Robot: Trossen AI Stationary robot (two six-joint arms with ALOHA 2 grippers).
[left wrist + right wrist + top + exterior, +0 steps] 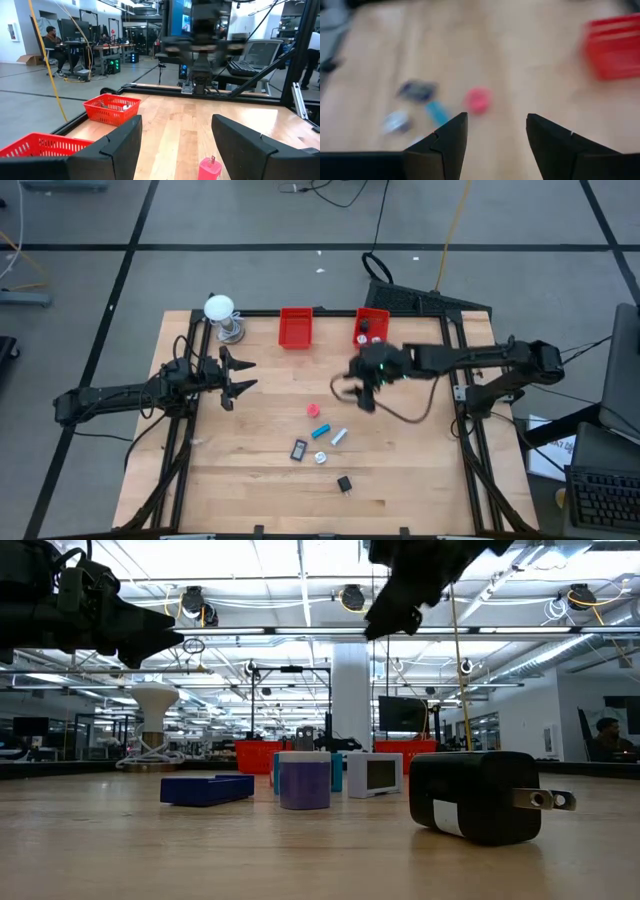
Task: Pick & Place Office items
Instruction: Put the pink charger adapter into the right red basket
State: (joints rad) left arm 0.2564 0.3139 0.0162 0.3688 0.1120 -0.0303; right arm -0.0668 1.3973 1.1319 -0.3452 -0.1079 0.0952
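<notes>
1. Left gripper [243, 376] waits over the table's left part, fingers spread, nothing between them. A white ball on a stand [220, 310] sits behind it at the back corner.
2. Left red bin [295, 327] at the back edge: I can't make out anything in it from above.
3. Mid-table, loose items not yet put away: pink piece [314, 410], cyan piece [321, 430], pale blue piece [339, 436], dark flat rectangle [299, 449], white round piece [321, 458], black cube [345, 483] nearest the front.
4. Right red bin [371, 326] holds a few small pieces already.
5. Right gripper [366, 392] hangs above the table between that bin and the pink piece, fingers parted, carrying nothing.
6. Judgement: partly done; most items left.
</notes>
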